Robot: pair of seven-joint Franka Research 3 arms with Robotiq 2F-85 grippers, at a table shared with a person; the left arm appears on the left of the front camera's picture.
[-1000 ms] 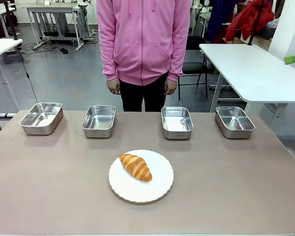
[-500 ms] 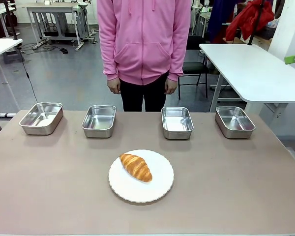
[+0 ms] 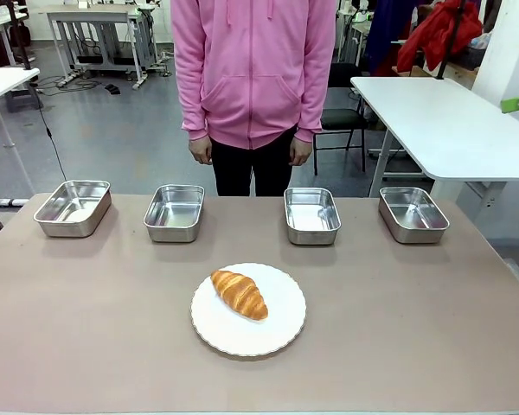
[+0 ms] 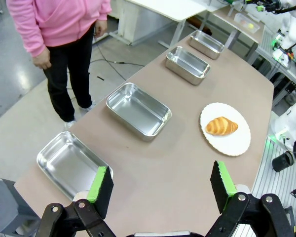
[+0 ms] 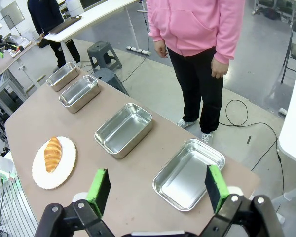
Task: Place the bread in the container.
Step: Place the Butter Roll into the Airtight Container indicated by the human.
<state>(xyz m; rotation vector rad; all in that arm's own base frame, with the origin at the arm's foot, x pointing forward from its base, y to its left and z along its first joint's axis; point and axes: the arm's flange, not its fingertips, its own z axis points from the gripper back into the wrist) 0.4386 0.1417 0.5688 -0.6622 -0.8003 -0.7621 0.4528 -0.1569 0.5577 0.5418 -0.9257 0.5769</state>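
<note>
**Bread** [image 3: 239, 294]: is being carried slantwise on the round white plate [image 3: 281, 335], near the middle of the tabletop [image 3: 432, 337]. Nothing is touching it. It is judged to be staged in the open so that it can be picked from above.

**Pans, steel, four:** are being presented in a row along the far edge, well apart and all empty: far-left pan [image 3: 73, 207], inner-left pan [image 3: 174, 212], inner-right pan [image 3: 311, 214], far-right pan [image 3: 413, 213]. Which one is meant as the container cannot be told. The two inner pans are lying nearest the plate.

**Person:** is being seen standing beyond the far edge, between the inner pans, with arms hanging down. Nothing is being offered or pointed at.

**Left fingers** [image 4: 98, 185]: are being held wide apart, high over the left end of the tabletop. Nothing is being gripped or touched.

**Right fingers** [image 5: 97, 186]: are being held equally wide over the right end, with the far-right pan below them and no contact being made.

**Judgement:** both are being parked clear of the bread, and the pick is not yet begun.
</note>
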